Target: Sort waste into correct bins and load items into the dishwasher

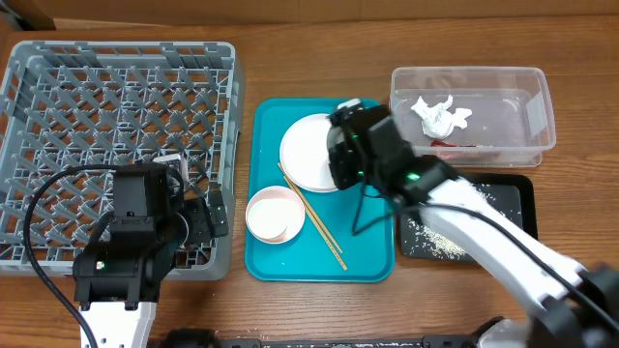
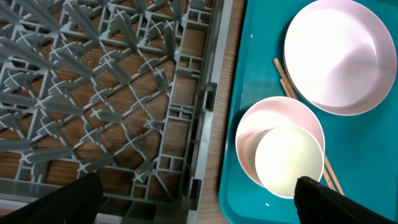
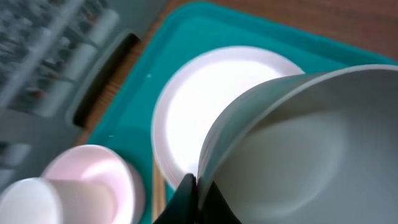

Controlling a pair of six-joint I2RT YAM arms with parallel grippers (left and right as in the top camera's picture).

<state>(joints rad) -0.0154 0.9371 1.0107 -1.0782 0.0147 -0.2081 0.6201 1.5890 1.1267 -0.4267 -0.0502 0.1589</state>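
The right tool (image 3: 191,190) pinches the rim of the grey-green bowl (image 3: 298,143), tilted above the white plate (image 3: 199,106) on the teal tray (image 3: 144,79). The left tool (image 2: 199,202) hangs wide open over the dish rack (image 2: 93,93) edge, near the pink bowl (image 2: 249,130) holding 1 white cup (image 2: 289,158).

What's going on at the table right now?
The right gripper is pinching the rim of the grey-green bowl, held above the white plate on the teal tray. The left gripper hovers open at the dish rack's edge, holding nothing. The pink bowl, with the cup in it, and the chopsticks sit on the tray. Napkin and red wrapper lie in the clear tub, rice in the black tray.
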